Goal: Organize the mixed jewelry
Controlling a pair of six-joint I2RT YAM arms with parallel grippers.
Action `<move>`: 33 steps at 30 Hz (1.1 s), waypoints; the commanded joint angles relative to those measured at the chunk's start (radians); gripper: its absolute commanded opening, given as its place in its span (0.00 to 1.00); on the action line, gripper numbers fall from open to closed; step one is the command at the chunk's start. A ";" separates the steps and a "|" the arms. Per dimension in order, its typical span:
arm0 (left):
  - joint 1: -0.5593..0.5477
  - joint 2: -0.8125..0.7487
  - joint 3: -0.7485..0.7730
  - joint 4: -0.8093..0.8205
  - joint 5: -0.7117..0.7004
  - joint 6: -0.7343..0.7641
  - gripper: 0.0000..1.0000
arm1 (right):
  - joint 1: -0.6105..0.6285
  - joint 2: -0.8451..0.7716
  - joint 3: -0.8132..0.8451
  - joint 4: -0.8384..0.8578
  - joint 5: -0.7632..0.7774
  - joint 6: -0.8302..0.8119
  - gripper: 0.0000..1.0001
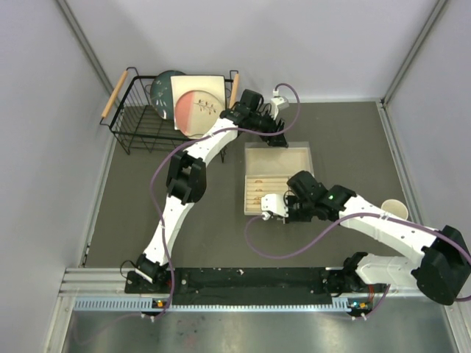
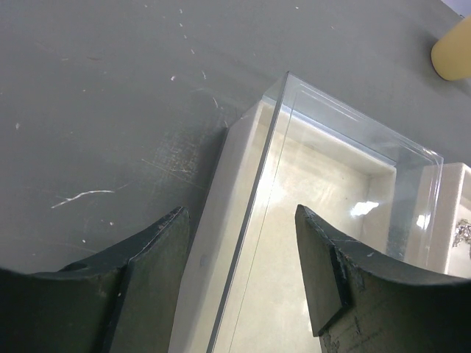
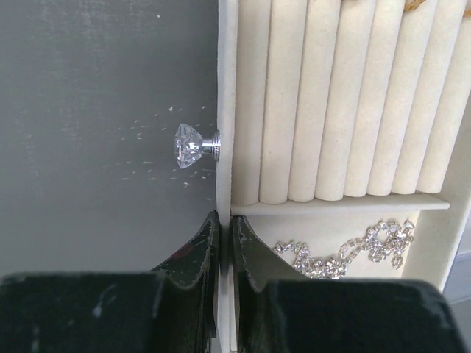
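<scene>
The beige jewelry box (image 1: 277, 179) lies mid-table. In the right wrist view a thin silver chain (image 3: 346, 254) lies in a tray compartment beside the cream ring rolls (image 3: 346, 95). A bit of gold (image 3: 421, 6) shows at the top edge. My right gripper (image 3: 225, 219) is shut on the tray's front wall (image 3: 226, 88), just below its crystal knob (image 3: 193, 144). In the top view it (image 1: 263, 212) is at the box's near wall. My left gripper (image 2: 239, 213) is open and straddles the clear lid's wall (image 2: 254, 220) at the box's far end (image 1: 278, 138). A silver piece (image 2: 464, 234) shows at the right edge.
A black wire basket (image 1: 129, 121) holding plates (image 1: 197, 103) stands at the back left. A beige paper cup (image 1: 394, 209) stands to the right of the box and also shows in the left wrist view (image 2: 452, 51). Grey walls close in both sides.
</scene>
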 commanded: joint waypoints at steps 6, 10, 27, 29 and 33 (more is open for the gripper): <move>-0.006 -0.002 -0.009 0.008 -0.002 0.022 0.64 | 0.010 -0.016 0.016 0.129 0.013 -0.023 0.00; -0.006 -0.002 -0.009 0.005 0.001 0.025 0.64 | 0.007 -0.014 0.025 0.137 0.003 -0.003 0.00; -0.008 -0.003 -0.017 0.005 0.008 0.026 0.64 | -0.014 -0.051 -0.042 0.241 -0.022 0.099 0.00; -0.008 -0.003 -0.019 0.007 0.009 0.026 0.64 | -0.020 -0.051 -0.047 0.261 -0.017 0.094 0.00; -0.008 -0.002 -0.023 0.005 0.011 0.028 0.64 | -0.028 -0.051 -0.063 0.287 -0.013 0.083 0.00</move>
